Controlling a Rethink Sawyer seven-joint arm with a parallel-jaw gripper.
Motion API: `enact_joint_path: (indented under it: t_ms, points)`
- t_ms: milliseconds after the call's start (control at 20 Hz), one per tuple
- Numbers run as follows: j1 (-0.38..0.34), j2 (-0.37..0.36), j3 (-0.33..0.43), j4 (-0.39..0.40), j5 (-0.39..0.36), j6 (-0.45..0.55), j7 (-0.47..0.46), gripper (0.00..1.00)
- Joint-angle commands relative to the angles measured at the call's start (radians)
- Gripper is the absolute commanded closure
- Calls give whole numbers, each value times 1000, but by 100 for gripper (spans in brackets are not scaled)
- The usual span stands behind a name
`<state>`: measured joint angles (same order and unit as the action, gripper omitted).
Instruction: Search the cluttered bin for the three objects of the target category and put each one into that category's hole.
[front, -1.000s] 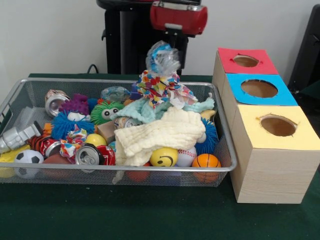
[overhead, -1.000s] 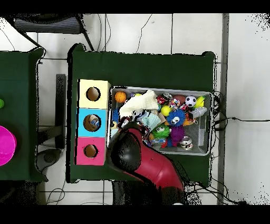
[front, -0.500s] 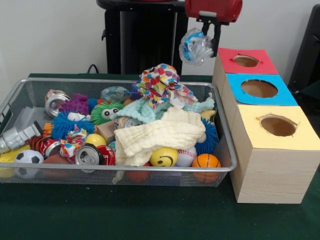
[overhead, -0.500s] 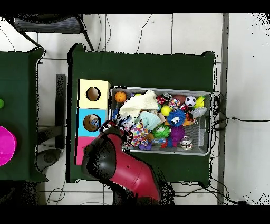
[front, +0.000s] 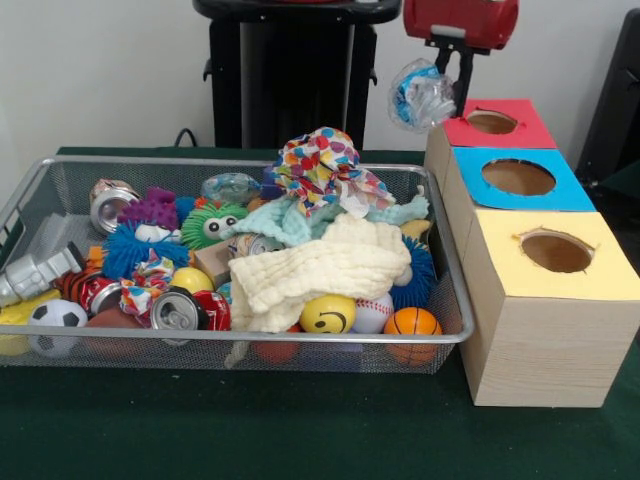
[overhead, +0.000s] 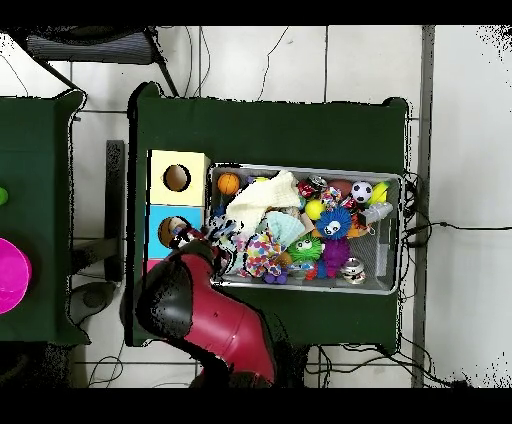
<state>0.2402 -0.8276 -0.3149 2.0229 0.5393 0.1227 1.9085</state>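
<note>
Claw (front: 447, 82) clamped on a crumpled clear plastic wrapper (front: 421, 94) with blue print, hanging in the air just left of the red box (front: 495, 135) and a little above its top. Shifted right since half a second ago, when wrapper and claw hung further left, farther from the gap between bin and boxes; a full second ago, low over the far middle of the wire bin (front: 448, 290), right above the polka-dot cloth (front: 322, 160). Seen from overhead, red arm housing (overhead: 190, 310) now covering the red box entirely and reaching the near edge of the blue box (overhead: 160, 215); earlier, more over the bin's corner.

Three boxes in a row right of the bin: red farthest, blue (front: 520, 180) in the middle, yellow (front: 552, 260) nearest, each with a round hole on top. Nothing visible inside the holes from the front.

Bin contents unchanged between moments: cream muslin cloth (front: 320, 270) draped across the right half, yellow smiley ball (front: 327, 314), baseball (front: 373, 312) and small basketball (front: 412, 322) along the near wall, crushed cans (front: 180, 308) at near left, soccer ball (front: 56, 318) at the near left corner, green fuzzy toy (front: 212, 224) and blue spiky toy (front: 140, 245) further back.
</note>
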Motion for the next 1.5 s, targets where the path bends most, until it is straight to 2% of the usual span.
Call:
enact_joint_path:
  t_ms: [50,150,200,400,600,950,1500]
  points:
    - [74,106,-57,-145,92,157,330,100]
    - [103,135,-78,-188,101,182,352,100]
    - [86,125,-60,-167,101,160,338,100]
    - [95,156,-55,-195,114,149,354,100]
    - [56,172,8,-182,123,80,336,100]
    - [29,189,55,-171,123,29,332,100]
    - [132,200,-28,-187,162,94,394,100]
